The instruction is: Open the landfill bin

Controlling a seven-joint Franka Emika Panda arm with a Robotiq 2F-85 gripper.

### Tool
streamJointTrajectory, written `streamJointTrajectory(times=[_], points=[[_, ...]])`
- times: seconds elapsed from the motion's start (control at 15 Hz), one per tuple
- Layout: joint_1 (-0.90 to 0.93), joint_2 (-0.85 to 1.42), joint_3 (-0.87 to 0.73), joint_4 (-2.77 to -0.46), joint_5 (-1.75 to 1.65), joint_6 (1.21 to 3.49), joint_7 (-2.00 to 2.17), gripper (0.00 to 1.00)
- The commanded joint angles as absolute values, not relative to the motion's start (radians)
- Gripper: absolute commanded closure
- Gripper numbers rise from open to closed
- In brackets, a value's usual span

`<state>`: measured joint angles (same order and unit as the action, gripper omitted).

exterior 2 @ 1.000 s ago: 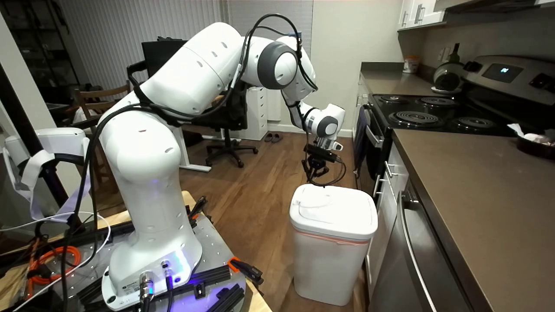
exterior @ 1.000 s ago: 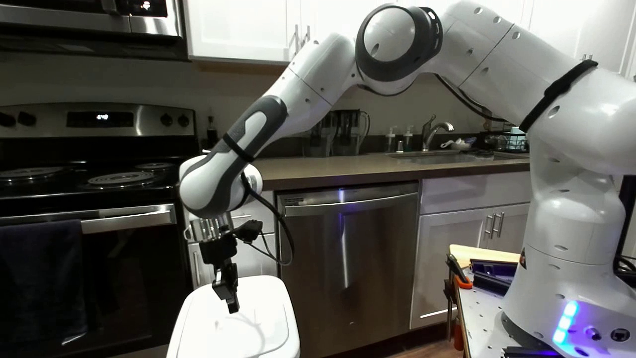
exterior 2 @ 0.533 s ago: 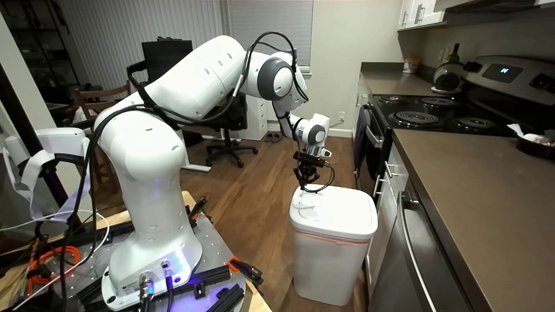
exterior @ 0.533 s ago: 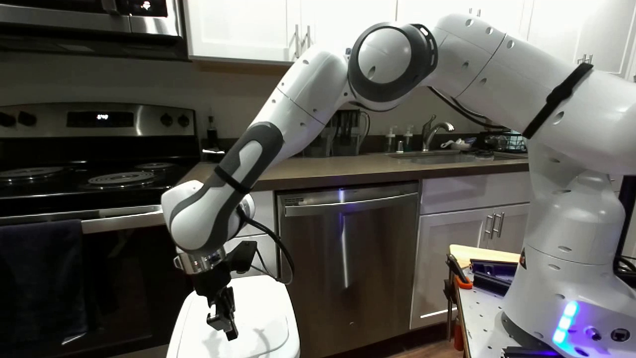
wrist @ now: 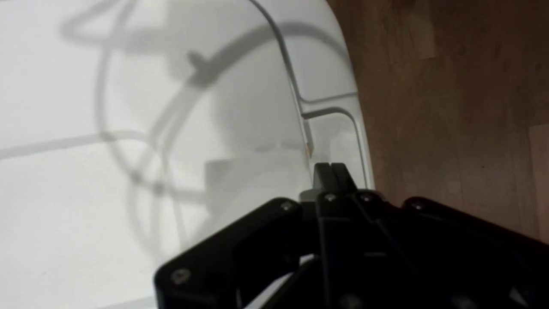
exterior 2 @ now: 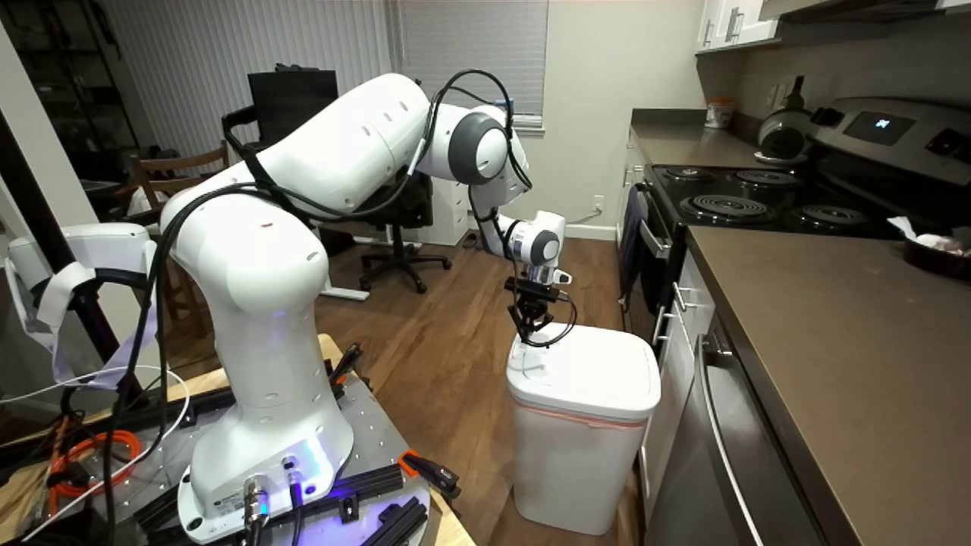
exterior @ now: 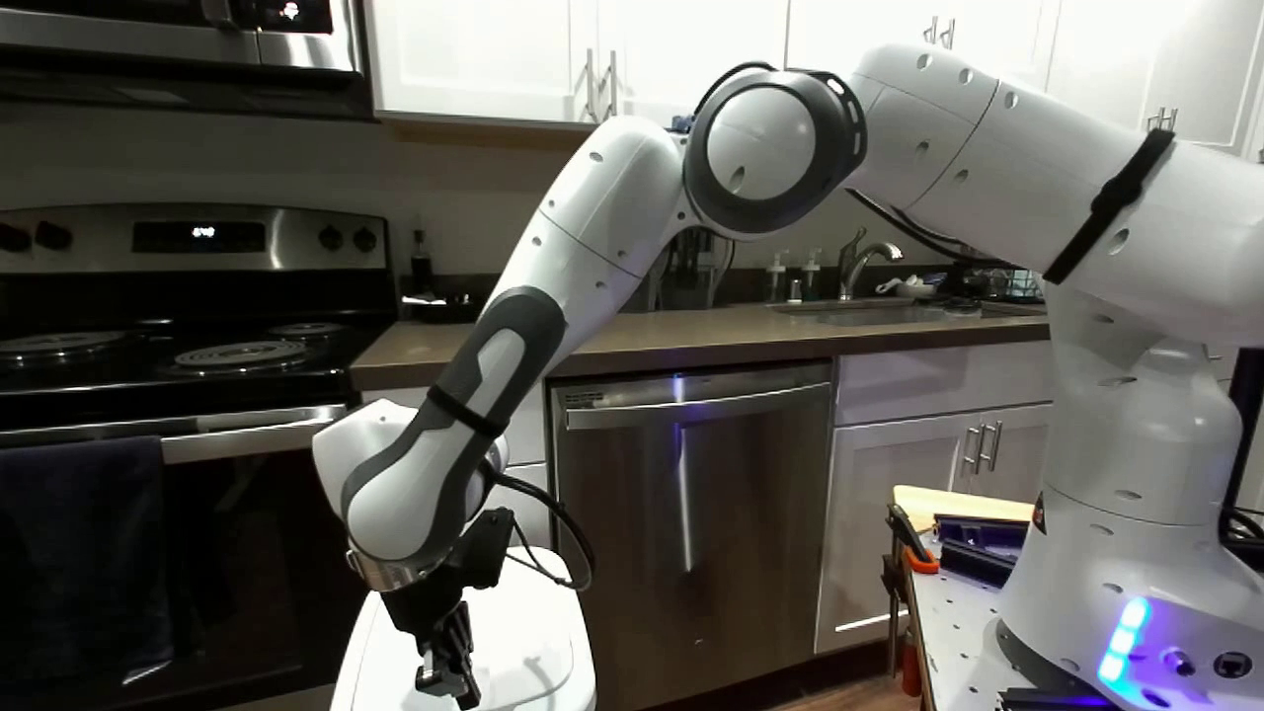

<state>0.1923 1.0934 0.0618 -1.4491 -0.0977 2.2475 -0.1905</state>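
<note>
The landfill bin is white plastic and stands on the floor with its lid shut. It shows in both exterior views [exterior: 533, 632] [exterior 2: 576, 462]. In the wrist view its white lid [wrist: 240, 111] fills the left side, with a small recessed panel [wrist: 336, 133] at the lid's edge. My gripper [wrist: 329, 165] is shut, its black fingertips together with nothing between them. The tips are over that recessed panel; I cannot tell if they touch it. In both exterior views the gripper [exterior: 452, 686] [exterior 2: 526, 334] points down at the lid's edge away from the cabinets.
The stainless dishwasher [exterior: 691, 533] and the drawers stand behind the bin. The stove [exterior: 247, 513] with a dark towel [exterior: 84, 553] is beside them. The robot's table [exterior 2: 387, 432] has a clamp [exterior 2: 432, 470] at its edge. Wood floor [wrist: 450, 128] lies past the lid's edge.
My gripper has come down close to the lid and shifted toward the lid's edge away from the cabinets. The bin and its lid have not moved.
</note>
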Motion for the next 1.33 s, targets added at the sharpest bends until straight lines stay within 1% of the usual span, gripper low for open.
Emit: streamJointTrajectory(times=[0.0, 0.87, 1.27], points=[[0.193, 1.129, 0.061, -1.404, -0.117, 2.245, -0.156, 0.97], [0.237, 1.179, 0.06, -1.351, -0.12, 2.236, -0.117, 0.97], [0.285, 1.217, 0.016, -1.323, -0.149, 2.256, -0.039, 0.97]])
